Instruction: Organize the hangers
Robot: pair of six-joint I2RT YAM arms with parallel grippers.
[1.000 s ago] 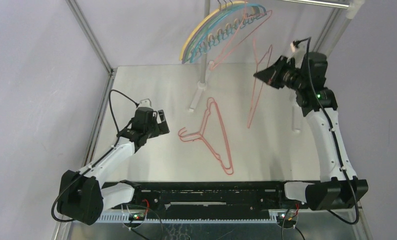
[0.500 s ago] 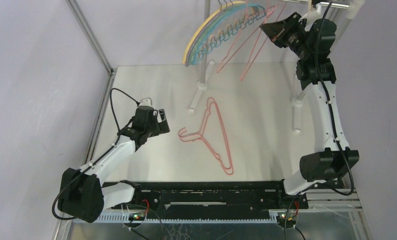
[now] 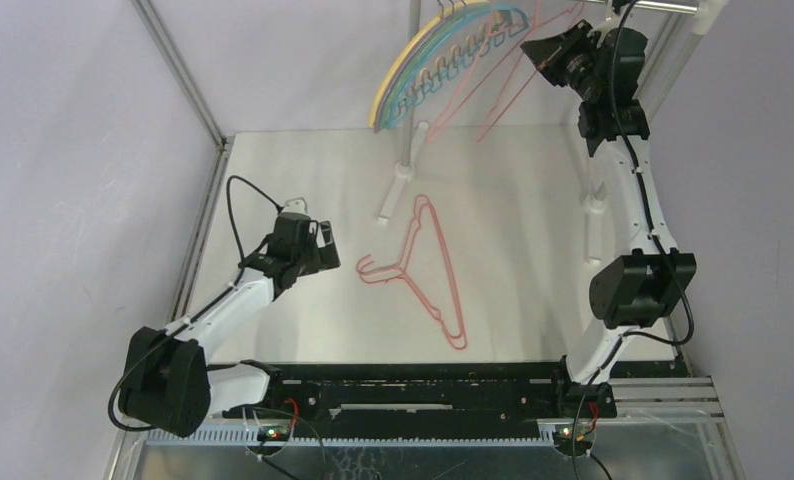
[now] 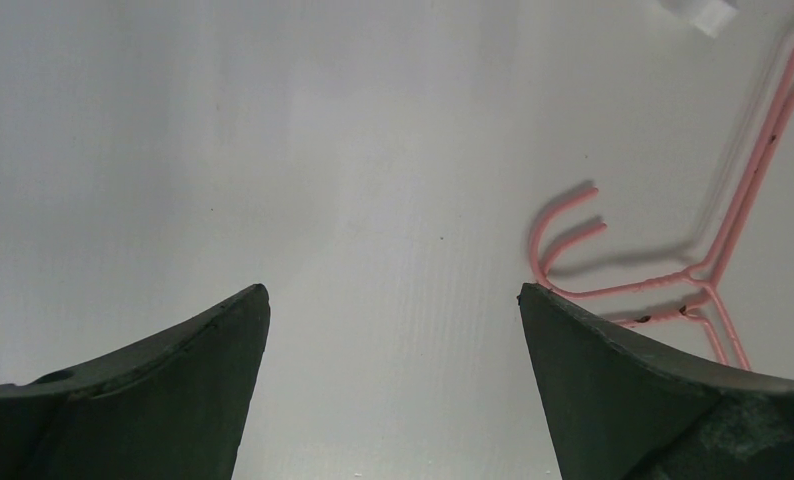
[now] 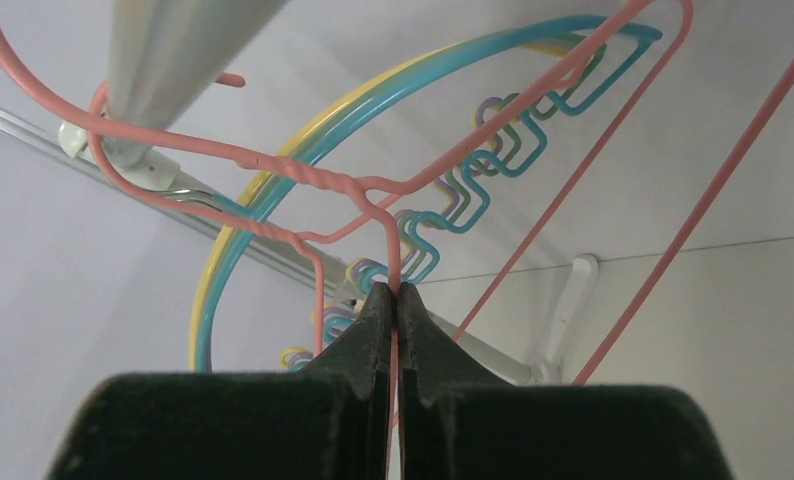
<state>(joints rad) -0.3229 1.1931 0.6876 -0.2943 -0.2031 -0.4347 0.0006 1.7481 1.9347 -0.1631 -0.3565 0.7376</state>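
Overhead from behind; left wrist close, downward; both on pink hanger (image 3: 403,270)

On the left: folded low and forward from the base, elbow bent, wrist tilted downward, with the left pincer (image 4: 393,290) spread wide just above the desk (image 3: 303,160), fingers (image 4: 173,380) well apart and gripping nothing. On the right: standing tall from the base, jointed at mid-height, forearm climbing steeply toward the far upper corner, wrist turned leftward, with the right pincer (image 3: 535,47) pressed tight, fingertips (image 5: 373,320) pinching the thin wire of a pink hanger (image 5: 393,250).
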